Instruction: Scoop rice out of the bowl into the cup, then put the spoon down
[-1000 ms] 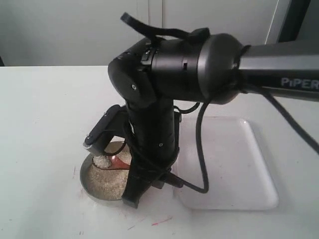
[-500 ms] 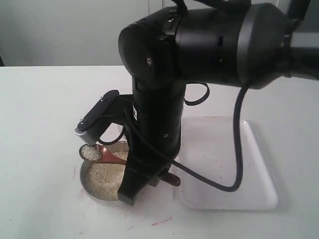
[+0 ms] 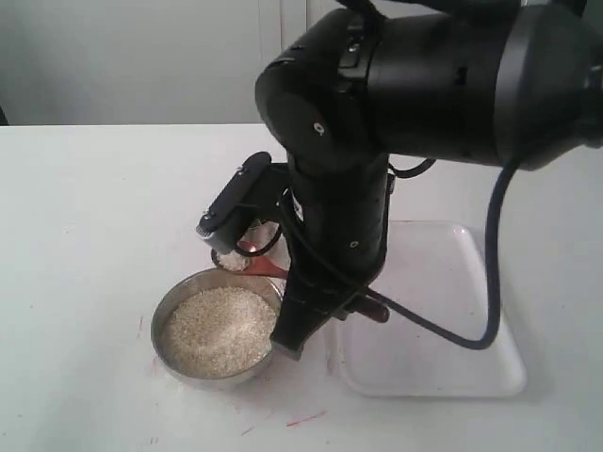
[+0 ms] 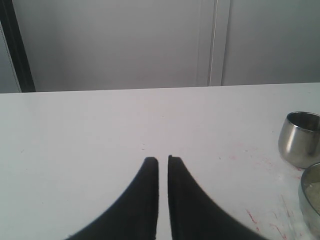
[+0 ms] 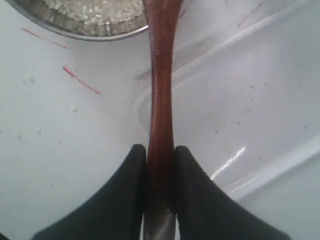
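The steel bowl [image 3: 162,320] sits at the front left, full of rice [image 3: 221,331]. My right gripper [image 3: 300,298] is shut on the handle of the reddish-brown spoon [image 5: 161,100]. The spoon's scoop [image 3: 236,260] carries a small heap of rice and hangs just above the bowl's far rim. In the right wrist view the handle runs out past the bowl's rim [image 5: 75,31]. The cup [image 4: 300,138] stands upright just beyond the bowl [image 4: 312,199] in the left wrist view; the right arm mostly hides it in the exterior view. My left gripper [image 4: 163,161] is slightly open and empty, over bare table.
A clear plastic tray [image 3: 452,320] lies right of the bowl, under the spoon's handle end [image 3: 374,310]. Red marks dot the white table [image 3: 85,235] in front of the bowl. The bulky right arm blocks much of the exterior view.
The right gripper lifted the spoon, loaded with rice, out of the bowl and carried it up and to the right, past the far rim. The bowl now shows fully.
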Controlling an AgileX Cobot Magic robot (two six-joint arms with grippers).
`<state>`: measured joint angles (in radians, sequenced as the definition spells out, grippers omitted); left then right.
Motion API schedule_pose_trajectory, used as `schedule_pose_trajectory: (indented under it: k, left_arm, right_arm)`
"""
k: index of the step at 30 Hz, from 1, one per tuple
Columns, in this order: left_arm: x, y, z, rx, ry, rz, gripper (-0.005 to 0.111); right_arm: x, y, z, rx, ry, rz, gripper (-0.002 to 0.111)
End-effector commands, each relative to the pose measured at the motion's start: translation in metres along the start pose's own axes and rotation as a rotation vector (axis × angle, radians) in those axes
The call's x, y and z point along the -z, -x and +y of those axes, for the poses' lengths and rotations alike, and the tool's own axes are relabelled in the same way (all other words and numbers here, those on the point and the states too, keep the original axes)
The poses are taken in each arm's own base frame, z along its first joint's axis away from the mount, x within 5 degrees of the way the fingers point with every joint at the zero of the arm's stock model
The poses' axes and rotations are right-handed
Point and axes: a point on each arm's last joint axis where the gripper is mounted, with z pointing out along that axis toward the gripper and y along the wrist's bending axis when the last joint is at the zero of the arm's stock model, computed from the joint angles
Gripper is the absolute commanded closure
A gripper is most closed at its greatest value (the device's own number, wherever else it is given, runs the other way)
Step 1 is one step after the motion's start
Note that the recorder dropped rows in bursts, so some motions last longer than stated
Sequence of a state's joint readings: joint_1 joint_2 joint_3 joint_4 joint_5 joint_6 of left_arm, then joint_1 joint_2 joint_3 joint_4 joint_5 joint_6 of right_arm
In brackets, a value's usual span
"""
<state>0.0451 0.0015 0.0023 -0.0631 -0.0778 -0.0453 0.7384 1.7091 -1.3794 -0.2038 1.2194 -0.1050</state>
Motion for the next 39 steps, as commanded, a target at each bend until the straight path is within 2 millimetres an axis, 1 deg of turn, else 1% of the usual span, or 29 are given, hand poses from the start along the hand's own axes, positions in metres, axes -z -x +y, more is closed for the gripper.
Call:
schedule_pose_trajectory:
  k: [1,3,5,7,9,14,17,25,31,35,39]
  left_arm:
    - [0.000,0.001,0.000,0.008,-0.002,-0.008,0.092]
    - [0.000,0.001,0.000,0.008,-0.002,-0.008,0.092]
    - [0.000,0.001,0.000,0.008,-0.002,-0.008,0.092]
    - [0.000,0.001,0.000,0.008,-0.002,-0.008,0.092]
    - [0.000,0.001,0.000,0.008,-0.002,-0.008,0.092]
    - [0.000,0.001,0.000,0.008,-0.002,-0.008,0.092]
    - [0.000,0.001,0.000,0.008,-0.002,-0.008,0.092]
    - [0.000,0.001,0.000,0.008,-0.002,-0.008,0.092]
    - [0.000,0.001,0.000,0.008,-0.002,-0.008,0.092]
    - [0.000,0.001,0.000,0.008,-0.002,-0.008,0.092]
    - [0.000,0.001,0.000,0.008,-0.002,-0.008,0.092]
  right_arm:
    - [-0.001,0.002,-0.046,-0.142,-0.027,-0.013,0.108]
    - [-0.004,0.010,-0.062,-0.181,-0.034,-0.024,0.108]
    - [-0.005,0.020,-0.069,-0.193,-0.039,-0.038,0.108]
    - [-0.009,0.034,-0.074,-0.184,-0.045,-0.052,0.108]
    - [-0.019,0.047,-0.077,-0.184,-0.043,-0.050,0.108]
    - [-0.029,0.062,-0.080,-0.188,-0.045,-0.057,0.108]
    - [-0.031,0.066,-0.082,-0.184,-0.056,-0.057,0.108]
    - [-0.033,0.066,-0.082,-0.172,-0.076,-0.049,0.108]
    - [-0.030,0.069,-0.078,-0.124,-0.191,-0.033,0.108]
    - [-0.028,0.072,-0.070,-0.108,-0.199,-0.039,0.108]
    - [-0.028,0.072,-0.068,-0.121,-0.205,-0.040,0.108]
